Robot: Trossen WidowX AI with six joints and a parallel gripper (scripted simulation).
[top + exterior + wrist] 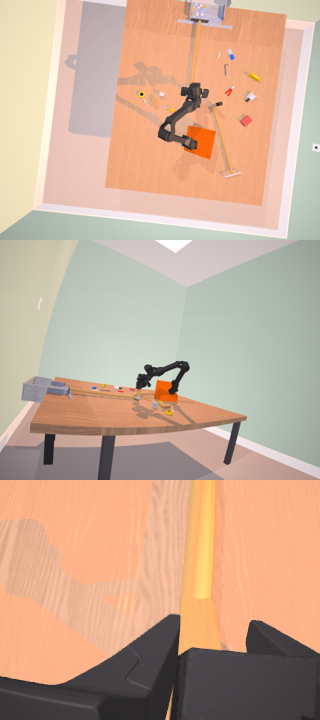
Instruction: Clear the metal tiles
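My gripper (193,83) (138,390) (214,628) is shut on the near end of the long scraper (195,49) (103,392) (203,520). Its orange handle runs low over the wooden table (144,155) toward the far end. The scraper's dark head (201,21) sits at the near edge of the grey steel bench plate (214,15) (58,390). Several white and orange tiles (197,9) lie at the far end, inside the catch box (33,389).
An orange base block (202,140) (165,392) holds the arm. A second long tool (222,139) lies to the right of it. Small tools and a red block (246,120) are scattered at the right. A yellow tape (141,94) and a white block (161,94) lie at the left.
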